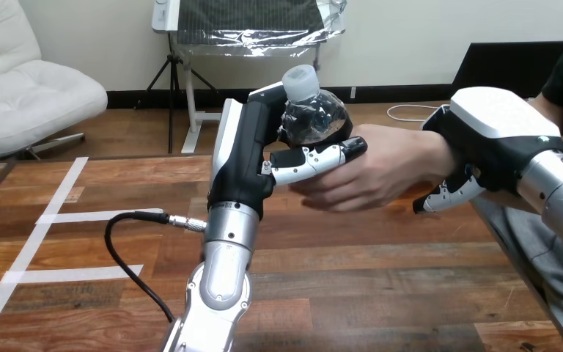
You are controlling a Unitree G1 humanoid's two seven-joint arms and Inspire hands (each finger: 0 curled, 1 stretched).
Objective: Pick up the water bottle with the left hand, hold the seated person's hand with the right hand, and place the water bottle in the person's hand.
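The bottle (314, 110) stands upright in my left hand (245, 158), cap (300, 77) on top and well above the table (381, 293). I have that hand wrapped around its crinkled clear plastic. The person's hand (370, 172) reaches in at the bottle's lower part, close against my left hand; I cannot tell whether it touches the bottle. My right hand (495, 136) lies over the person's wrist, curled down around it. I judge the bottle needs only to be let go into that hand, long axis vertical.
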